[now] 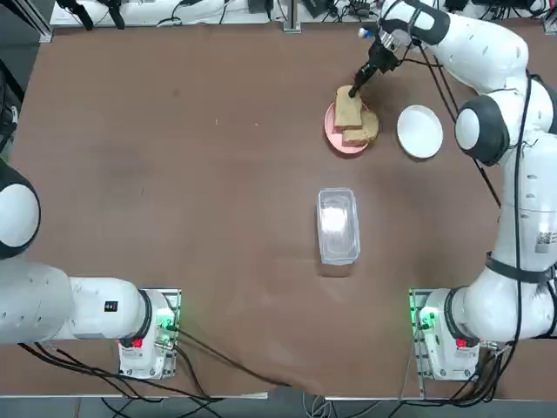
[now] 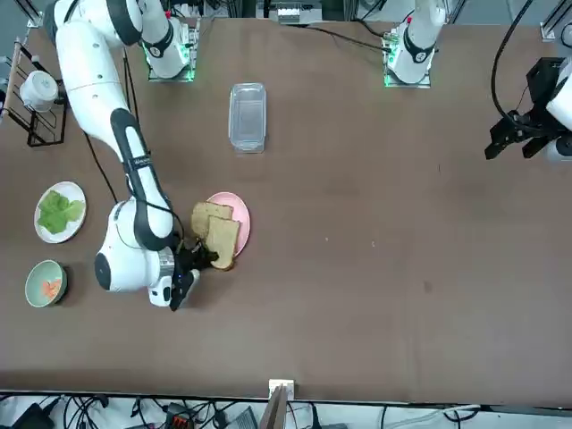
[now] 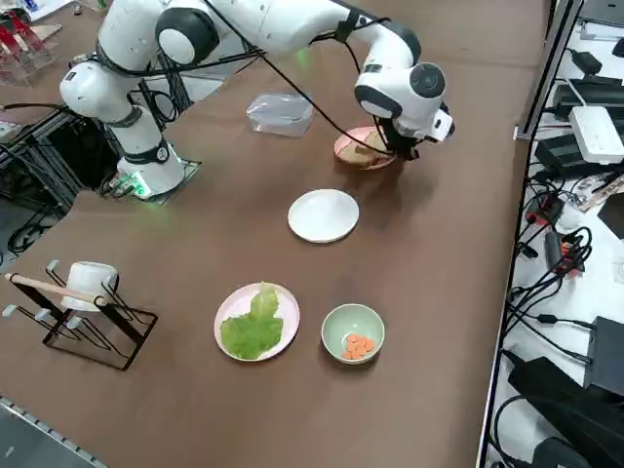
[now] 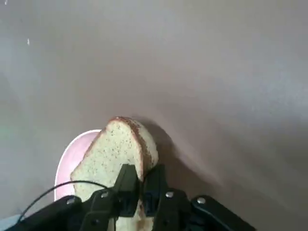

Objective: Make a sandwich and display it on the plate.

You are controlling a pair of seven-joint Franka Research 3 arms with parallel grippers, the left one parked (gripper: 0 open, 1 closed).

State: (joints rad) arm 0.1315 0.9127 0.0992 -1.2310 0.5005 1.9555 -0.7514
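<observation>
Right gripper [image 4: 139, 192] at the table's far side, jaws clamped on the edge of a bread slice [image 1: 348, 109] over the pink plate [image 1: 334, 132] (second slice [image 1: 362, 129] lies there). White plate [image 1: 420, 131] bare, just right.

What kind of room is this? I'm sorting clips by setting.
Probably a robotics lab, not a kitchen: a brown table with cables along its edge, and the right gripper shut on a bread slice over a pink plate.
</observation>
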